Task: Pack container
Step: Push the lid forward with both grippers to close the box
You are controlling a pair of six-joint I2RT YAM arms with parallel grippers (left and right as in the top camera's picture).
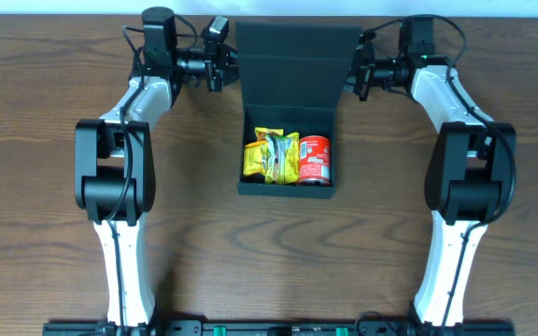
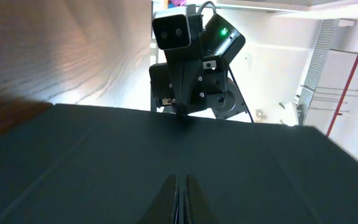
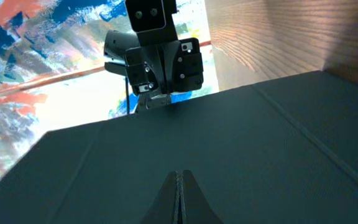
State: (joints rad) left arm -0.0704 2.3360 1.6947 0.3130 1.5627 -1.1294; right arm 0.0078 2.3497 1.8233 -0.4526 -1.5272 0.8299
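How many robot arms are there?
2. The left arm stands left of the box and the right arm right of it. Each reaches to the open lid. None seems hidden.

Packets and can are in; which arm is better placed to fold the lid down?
Right, but only marginally. The left tool and right tool, both shut, sit at opposite side edges of the open lid; the right looks slightly closer to its edge.

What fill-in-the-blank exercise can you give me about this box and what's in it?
The lid of the box is ____.
The can in the box is ____ in colour.
In the overhead view, the yellow packets lie ____ of the can.
Missing words: open; red; left.
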